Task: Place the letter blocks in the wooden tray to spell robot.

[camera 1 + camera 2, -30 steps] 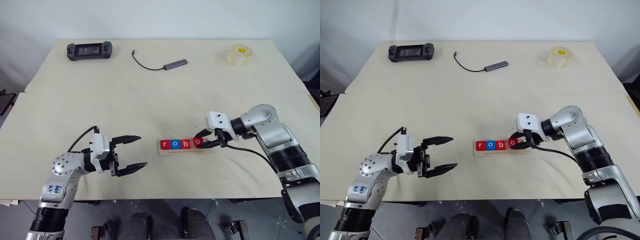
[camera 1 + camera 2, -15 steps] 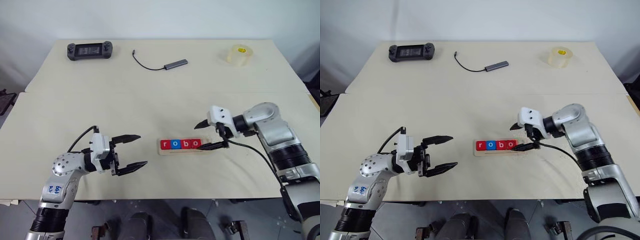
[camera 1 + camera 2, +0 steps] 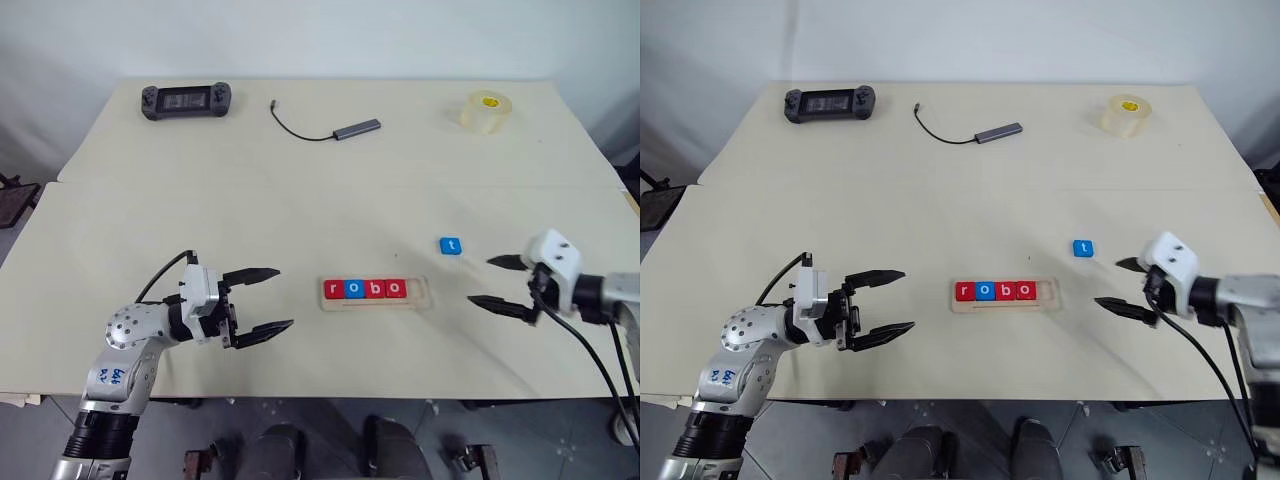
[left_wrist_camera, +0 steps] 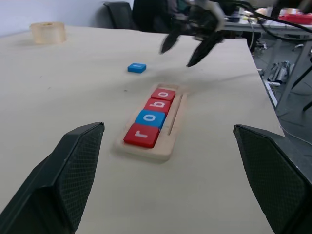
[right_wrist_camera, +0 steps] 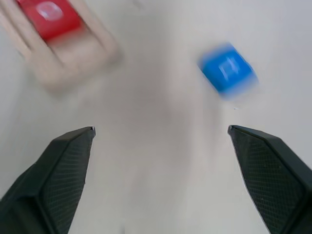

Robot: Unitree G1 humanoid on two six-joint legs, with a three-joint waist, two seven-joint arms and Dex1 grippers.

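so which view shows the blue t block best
The left eye view: the blue t block lies flat on the table, its white letter readable, behind the wooden tray's empty right end. The right eye view matches. The left wrist view shows it small; the right wrist view shows it blurred.

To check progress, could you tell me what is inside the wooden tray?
The wooden tray holds four letter blocks spelling r, o, b, o; its right end slot is bare, nothing covered.

You've got a beige table point(image 3: 300, 200): wooden tray point(image 3: 376, 292), loose blue t block point(image 3: 451, 245), game controller point(image 3: 186, 100), USB hub point(image 3: 356, 129), tape roll point(image 3: 486, 110).
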